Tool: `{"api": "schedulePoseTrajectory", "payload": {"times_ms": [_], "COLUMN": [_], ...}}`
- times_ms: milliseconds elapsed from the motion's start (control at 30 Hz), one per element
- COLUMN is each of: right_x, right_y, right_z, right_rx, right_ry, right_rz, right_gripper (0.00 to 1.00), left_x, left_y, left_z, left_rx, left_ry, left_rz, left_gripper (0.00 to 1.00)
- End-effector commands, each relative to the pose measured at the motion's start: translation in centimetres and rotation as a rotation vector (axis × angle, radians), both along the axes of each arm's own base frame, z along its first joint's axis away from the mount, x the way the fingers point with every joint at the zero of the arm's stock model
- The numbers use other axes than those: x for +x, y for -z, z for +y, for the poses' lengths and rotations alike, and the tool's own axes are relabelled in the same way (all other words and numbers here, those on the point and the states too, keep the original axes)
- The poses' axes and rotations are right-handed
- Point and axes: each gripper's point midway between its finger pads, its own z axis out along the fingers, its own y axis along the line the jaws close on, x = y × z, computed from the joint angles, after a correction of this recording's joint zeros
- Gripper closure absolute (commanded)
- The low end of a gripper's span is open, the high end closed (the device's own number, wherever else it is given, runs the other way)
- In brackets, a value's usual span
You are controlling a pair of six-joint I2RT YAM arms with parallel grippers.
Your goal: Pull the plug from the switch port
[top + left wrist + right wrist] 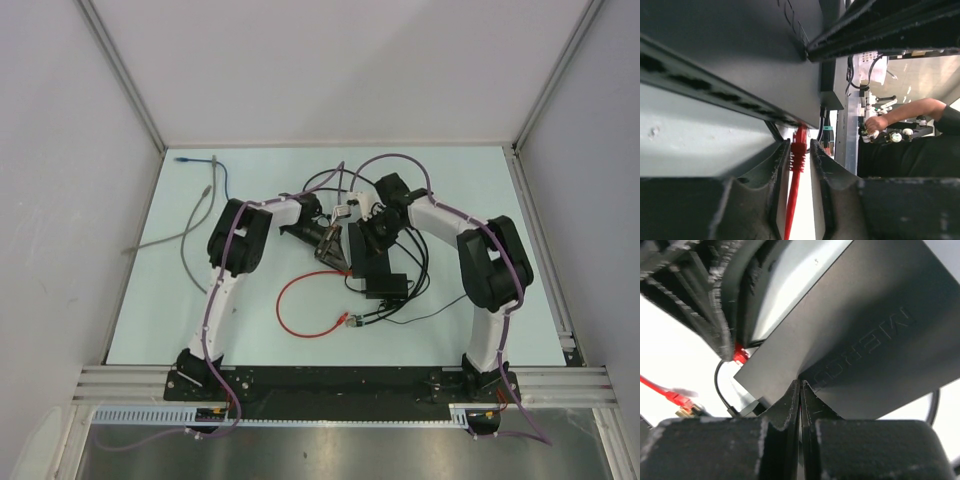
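The switch (368, 262) is a flat black box at the table's middle; it fills the left wrist view (740, 50) and the right wrist view (865, 340). A red plug (799, 149) on a red cable (290, 310) sits in a port on its edge. My left gripper (800, 145) is narrowly open, with the plug's ribbed boot between its fingers, close to the left one and with a slit on the right. My right gripper (800, 382) is shut and empty, its tips pressed on the switch's lettered top face. The plug also shows in the right wrist view (740, 355).
A smaller black box (385, 287) with thin black leads lies just in front of the switch. The red cable's free end (677, 399) lies near it. A grey cable (195, 225) and a blue cable (215, 170) lie at the far left. White walls enclose the table.
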Motion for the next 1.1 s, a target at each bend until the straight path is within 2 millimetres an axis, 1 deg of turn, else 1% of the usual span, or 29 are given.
{"api": "schedulePoseTrajectory", "payload": {"times_ms": [0, 67, 300, 433, 533, 700, 800, 833, 900, 1067], "right_x": [-2.8, -2.7, -2.8, -2.8, -2.8, -2.8, -2.8, -2.7, -2.7, -2.6], "right_y": [8.3, 8.6, 9.6, 9.6, 9.7, 9.8, 9.9, 9.8, 9.8, 9.9], "right_z": [-3.3, -3.5, -3.8, -3.8, -3.7, -3.8, -3.8, -3.7, -3.7, -3.9], "right_rx": [-0.162, -0.166, -0.184, -0.183, -0.183, -0.188, -0.189, -0.188, -0.189, -0.191], "right_ry": [0.019, 0.028, 0.051, 0.048, 0.047, 0.049, 0.050, 0.050, 0.052, 0.056], "right_rz": [0.177, 0.182, 0.200, 0.199, 0.203, 0.206, 0.209, 0.207, 0.210, 0.218], "right_gripper": [0.96, 0.96, 0.96, 0.95, 0.95, 0.96, 0.95, 0.95, 0.95, 0.95], "left_x": [0.8, 0.8, 0.7, 0.5, 0.3, 0.2, 0.1, 0.0, -0.3, -1.4], "left_y": [-1.7, -1.8, -1.8, -1.6, -1.2, -0.9, -0.8, -0.9, -0.8, -1.0], "left_z": [-1.6, -1.7, -1.9, -2.2, -2.6, -2.9, -2.8, -2.9, -2.7, -2.5], "left_rx": [-0.094, -0.101, -0.112, -0.098, -0.085, -0.078, -0.075, -0.075, -0.080, -0.103], "left_ry": [0.015, 0.017, 0.013, 0.015, 0.021, 0.024, 0.030, 0.035, 0.048, 0.080], "left_rz": [-0.029, -0.025, 0.015, 0.033, 0.040, 0.044, 0.017, 0.005, -0.018, -0.038], "left_gripper": [0.75, 0.78, 0.80, 0.77, 0.73, 0.72, 0.73, 0.75, 0.76, 0.72]}}
